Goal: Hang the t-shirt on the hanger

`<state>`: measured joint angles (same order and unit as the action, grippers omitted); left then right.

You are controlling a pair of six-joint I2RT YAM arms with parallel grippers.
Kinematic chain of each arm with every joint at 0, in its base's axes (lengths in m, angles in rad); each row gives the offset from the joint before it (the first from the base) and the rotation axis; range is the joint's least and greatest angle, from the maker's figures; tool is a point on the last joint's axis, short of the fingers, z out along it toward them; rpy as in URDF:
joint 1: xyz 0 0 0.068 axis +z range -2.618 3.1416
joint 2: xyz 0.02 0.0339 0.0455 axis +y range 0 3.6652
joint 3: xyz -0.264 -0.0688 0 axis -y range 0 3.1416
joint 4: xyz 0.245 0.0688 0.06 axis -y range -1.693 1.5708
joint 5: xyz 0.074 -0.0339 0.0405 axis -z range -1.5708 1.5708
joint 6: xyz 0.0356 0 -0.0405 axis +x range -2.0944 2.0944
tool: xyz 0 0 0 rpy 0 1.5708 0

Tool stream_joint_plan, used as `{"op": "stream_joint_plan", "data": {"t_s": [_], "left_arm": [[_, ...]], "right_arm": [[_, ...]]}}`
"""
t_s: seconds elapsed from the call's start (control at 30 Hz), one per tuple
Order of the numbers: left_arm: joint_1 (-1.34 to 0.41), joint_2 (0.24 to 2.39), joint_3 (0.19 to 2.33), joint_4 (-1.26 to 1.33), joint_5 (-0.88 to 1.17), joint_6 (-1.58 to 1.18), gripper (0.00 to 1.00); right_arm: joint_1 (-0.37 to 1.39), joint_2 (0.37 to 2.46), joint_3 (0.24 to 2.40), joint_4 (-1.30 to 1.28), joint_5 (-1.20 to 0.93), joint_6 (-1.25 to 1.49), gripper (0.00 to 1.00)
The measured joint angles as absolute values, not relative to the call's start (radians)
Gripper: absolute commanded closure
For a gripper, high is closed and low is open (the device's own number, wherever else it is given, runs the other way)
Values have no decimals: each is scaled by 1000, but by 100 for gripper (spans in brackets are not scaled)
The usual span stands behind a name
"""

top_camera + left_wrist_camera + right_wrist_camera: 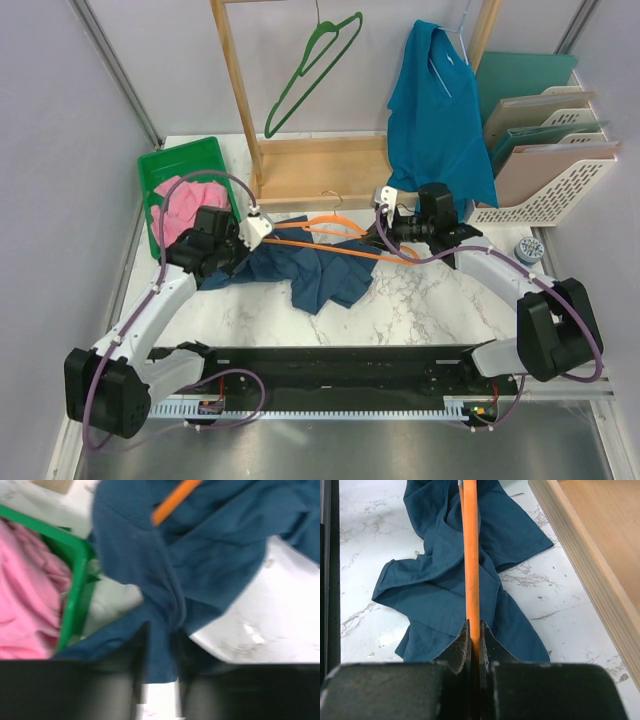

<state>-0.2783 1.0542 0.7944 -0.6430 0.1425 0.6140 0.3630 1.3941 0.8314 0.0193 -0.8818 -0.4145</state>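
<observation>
The limp t-shirt (320, 272) lies crumpled on the counter (440, 300) against the stiff hanger (340, 249), whose bar the right tool (474, 630) clamps. Cloth runs between the jaws of the left tool (160, 632); pinched or not, I cannot tell. Take it by the hem, I think.

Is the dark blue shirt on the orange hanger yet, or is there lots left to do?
Not yet. Done: the right gripper is shut on the hanger, which lies over the crumpled t-shirt on the table. In hand: shirt cloth sits between the fingers of the left gripper, though blur hides how firmly. Left: threading the hanger inside the shirt.
</observation>
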Motion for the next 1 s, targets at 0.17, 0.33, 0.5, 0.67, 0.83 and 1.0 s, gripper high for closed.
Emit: {"op": "stream_joint_plan", "data": {"t_s": [0.17, 0.33, 0.5, 0.67, 0.83, 1.0], "left_arm": [[-228, 1091, 825, -588, 57, 625, 98], [-151, 1126, 916, -568, 80, 697, 98], [-146, 1150, 967, -579, 149, 760, 98], [-145, 1152, 975, -629, 216, 792, 97], [-103, 1153, 976, -660, 231, 792, 98], [-36, 1179, 1007, -672, 247, 757, 98]], "right_arm": [[363, 1365, 831, -35, -899, -513, 100], [373, 1338, 825, -86, -939, -658, 100], [405, 1348, 825, -58, -944, -690, 100], [414, 1386, 832, 9, -922, -635, 100], [406, 1388, 831, 32, -894, -591, 100], [383, 1387, 824, 51, -885, -544, 100]]}}
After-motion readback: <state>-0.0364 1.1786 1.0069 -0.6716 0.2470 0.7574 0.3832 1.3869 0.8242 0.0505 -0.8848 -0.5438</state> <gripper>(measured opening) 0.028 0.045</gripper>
